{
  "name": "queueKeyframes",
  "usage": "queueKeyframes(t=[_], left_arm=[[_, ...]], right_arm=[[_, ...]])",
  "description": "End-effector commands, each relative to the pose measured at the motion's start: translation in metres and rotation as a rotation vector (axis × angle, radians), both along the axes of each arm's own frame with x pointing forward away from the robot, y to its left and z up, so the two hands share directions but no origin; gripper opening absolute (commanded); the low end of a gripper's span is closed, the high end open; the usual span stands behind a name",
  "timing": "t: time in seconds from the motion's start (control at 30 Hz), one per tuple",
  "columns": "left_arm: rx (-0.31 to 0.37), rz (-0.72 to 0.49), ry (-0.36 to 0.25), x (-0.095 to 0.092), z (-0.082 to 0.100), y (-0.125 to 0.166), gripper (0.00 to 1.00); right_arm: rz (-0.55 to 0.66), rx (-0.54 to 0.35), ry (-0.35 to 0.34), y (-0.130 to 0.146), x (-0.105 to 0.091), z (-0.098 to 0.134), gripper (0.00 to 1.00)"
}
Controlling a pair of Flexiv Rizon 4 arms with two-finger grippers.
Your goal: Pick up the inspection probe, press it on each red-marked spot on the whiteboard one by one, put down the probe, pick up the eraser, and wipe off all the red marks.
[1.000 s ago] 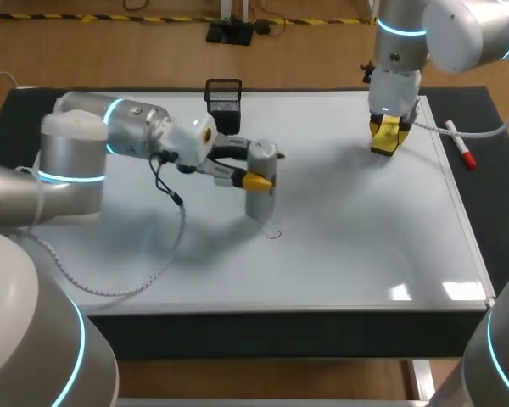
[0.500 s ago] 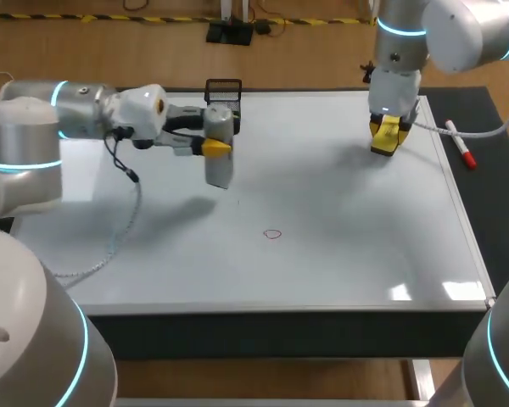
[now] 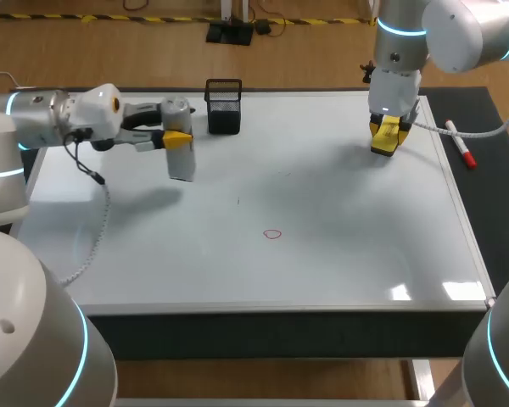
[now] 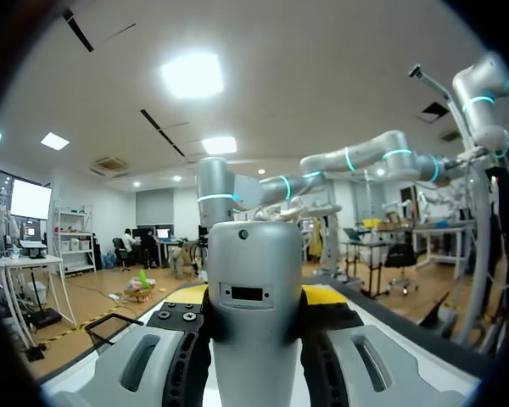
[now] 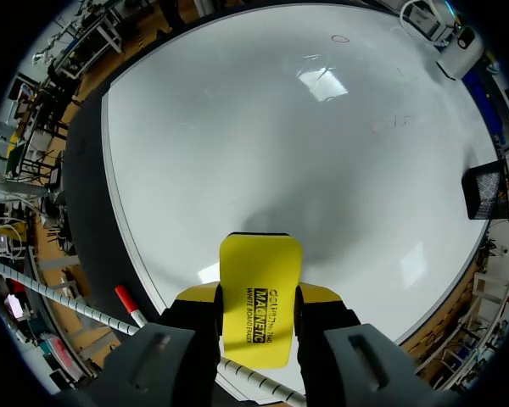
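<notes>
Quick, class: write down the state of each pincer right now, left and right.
Left pincer: closed on the inspection probe.
Right pincer: closed on the yellow eraser.

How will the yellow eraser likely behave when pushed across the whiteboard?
Probably slides: the eraser is a flat block, and the whiteboard looks glossy. Unlikely to roll, having broad flat faces. Seemingly stiff: gripped undeformed by the right end effector.
</notes>
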State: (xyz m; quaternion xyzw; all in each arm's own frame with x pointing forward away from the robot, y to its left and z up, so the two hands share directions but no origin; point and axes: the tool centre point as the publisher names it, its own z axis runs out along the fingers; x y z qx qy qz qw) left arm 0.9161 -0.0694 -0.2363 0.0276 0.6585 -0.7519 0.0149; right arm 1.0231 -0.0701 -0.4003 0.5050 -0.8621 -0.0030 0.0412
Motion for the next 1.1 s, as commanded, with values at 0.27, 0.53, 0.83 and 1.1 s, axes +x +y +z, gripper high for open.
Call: queueKeyframes(t=[0.27,0.53,0.83,1.1], left_arm=[[-0.022,0.072,0.017,0.015,-0.006,0.038,0.00],[-0.039,0.102,0.018,0.019,-0.006,0.049,0.00],[-0.039,0.102,0.018,0.019,-0.006,0.049,0.00],[-0.039,0.102,0.018,0.019,-0.006,0.049,0.00]], right_arm=[[0.001,-0.004,0.001,0.000,0.001,0.001,0.00],[0.001,-0.004,0.001,0.000,0.001,0.001,0.00],[0.001,-0.004,0.001,0.000,0.001,0.001,0.00],[0.018,-0.021,-0.016,0.006,-0.005,0.002,0.00]])
